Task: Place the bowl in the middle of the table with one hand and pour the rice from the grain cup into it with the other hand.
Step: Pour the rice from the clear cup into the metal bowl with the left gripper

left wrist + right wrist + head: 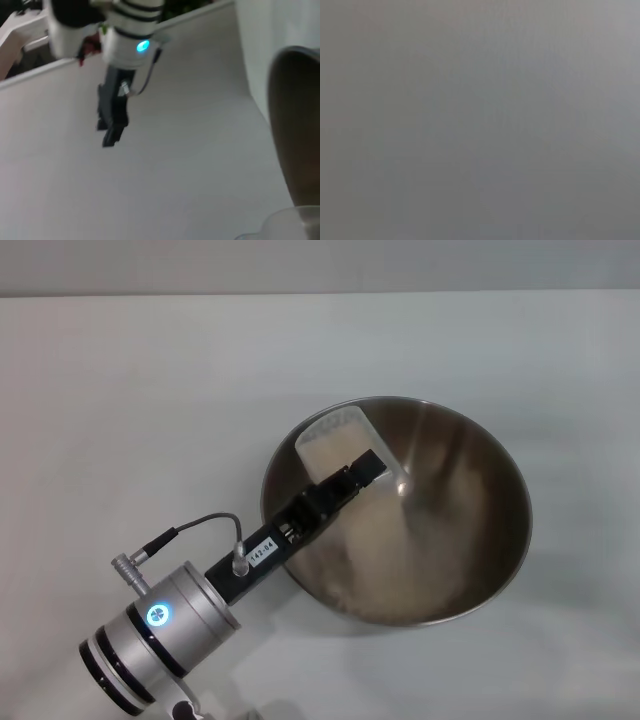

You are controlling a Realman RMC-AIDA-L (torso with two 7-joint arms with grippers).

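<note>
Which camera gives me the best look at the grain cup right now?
The head view: the grain cup shows whole, tilted over the bowl, held by the left hand. The left wrist view catches only its frosted rim at the frame's edge. The right wrist view shows none of it.

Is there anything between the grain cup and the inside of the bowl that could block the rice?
Nothing visible does. The left gripper holds the grain cup over the far side of the bowl, and the bowl's open inside lies directly beneath it. The rice is pouring from the cup into the bowl.
</note>
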